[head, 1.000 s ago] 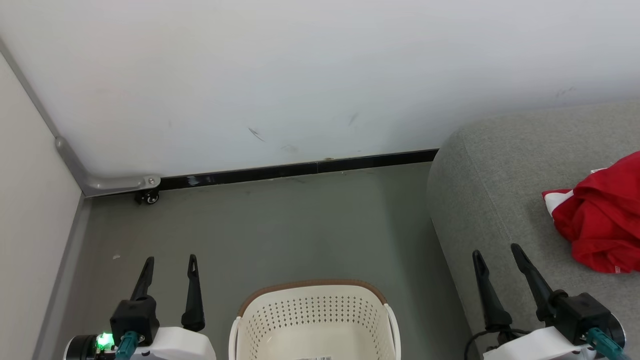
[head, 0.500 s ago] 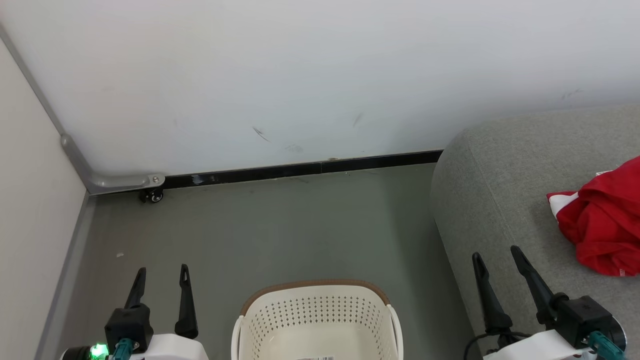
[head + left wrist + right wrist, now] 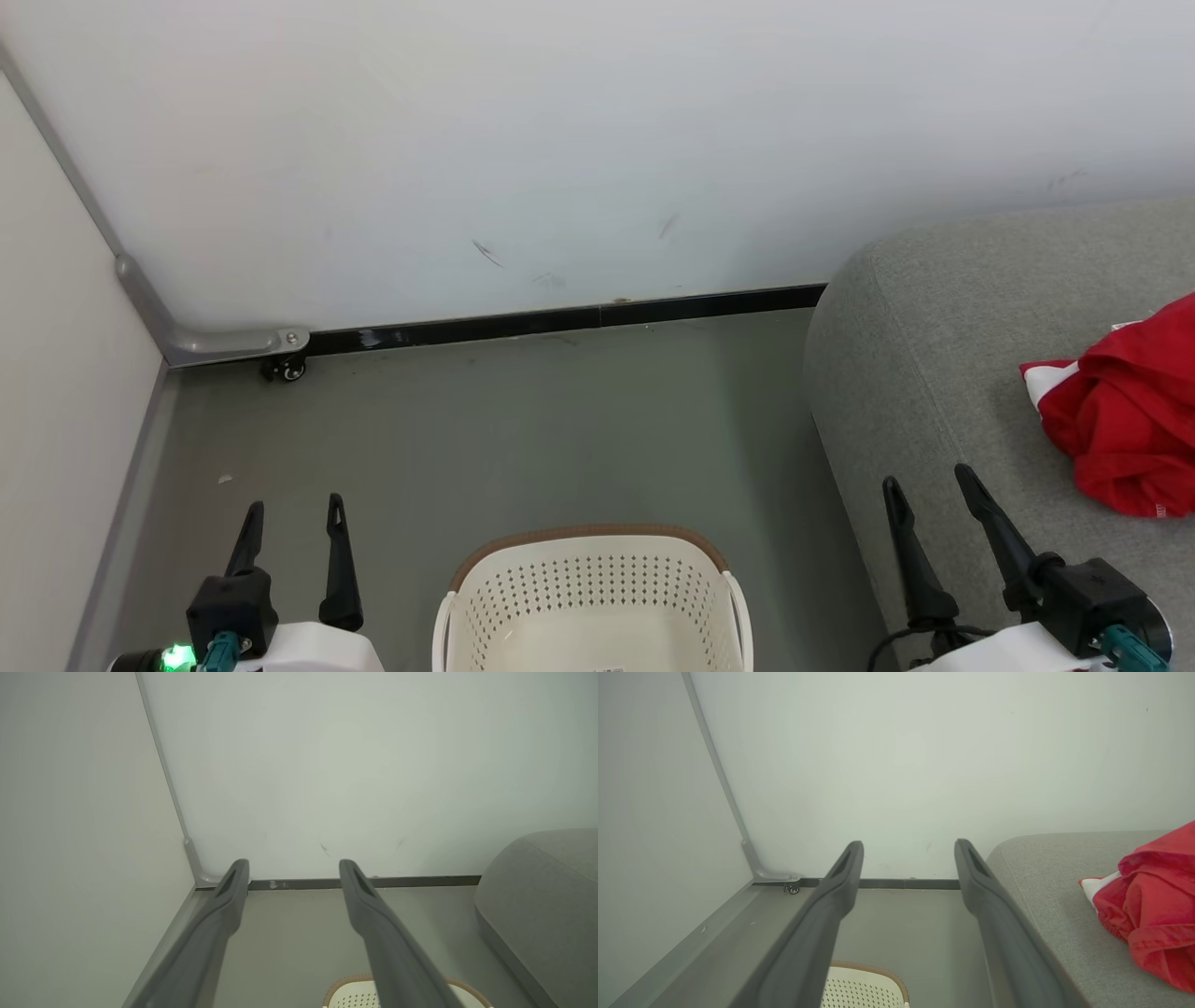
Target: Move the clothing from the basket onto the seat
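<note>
Lying crumpled on the large grey fabric seat (image 3: 934, 355), right of the spread, empty right gripper (image 3: 927, 479), the soft red-and-white clothing (image 3: 1125, 429) looks light, floppy; pinch a raised fold; left gripper (image 3: 294, 504) likewise apart, empty.

Staged home corner in a test lab: white partition panels (image 3: 560, 140) on caster (image 3: 284, 370) at 10 o'clock, grey seat (image 3: 915, 392) at 3 o'clock, basket (image 3: 588, 583) at 6 o'clock.
</note>
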